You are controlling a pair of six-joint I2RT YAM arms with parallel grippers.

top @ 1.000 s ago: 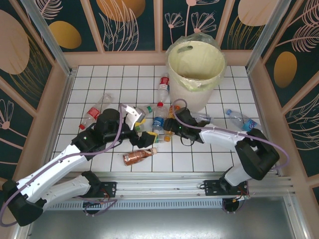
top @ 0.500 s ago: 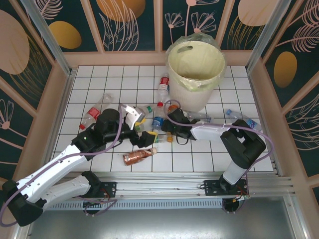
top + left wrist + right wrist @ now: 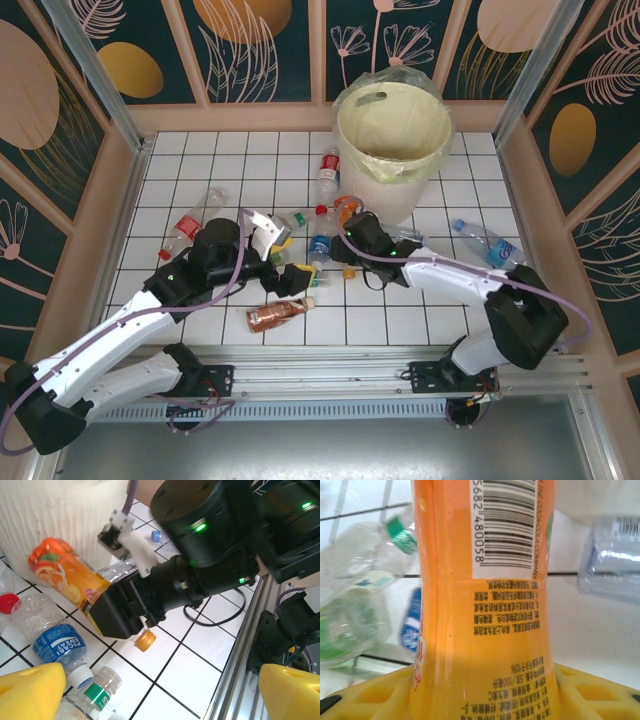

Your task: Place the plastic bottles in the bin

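My right gripper (image 3: 346, 230) is shut on an orange juice bottle (image 3: 346, 208) just in front of the bin (image 3: 395, 140), a large cream bucket with a clear bag liner. In the right wrist view the orange bottle (image 3: 485, 595) stands between the yellow pads (image 3: 375, 695). The left wrist view has the same bottle (image 3: 65, 580) with its orange cap (image 3: 145, 640) poking out below the black right gripper (image 3: 125, 611). My left gripper (image 3: 290, 256) hangs open over the pile, its yellow fingers (image 3: 30, 690) wide apart, holding nothing.
On the tiles lie a blue-labelled bottle (image 3: 320, 245), a green-labelled one (image 3: 97, 690), a crushed brown bottle (image 3: 275, 315), a red-labelled bottle (image 3: 185, 228), a red-capped bottle (image 3: 328, 170) beside the bin and a blue-labelled bottle (image 3: 485, 240) at the right. Wooden walls ring the floor.
The right gripper has swung left and then back, carrying the orange bottle a little up and closer to the bin's base. The left arm has held still.
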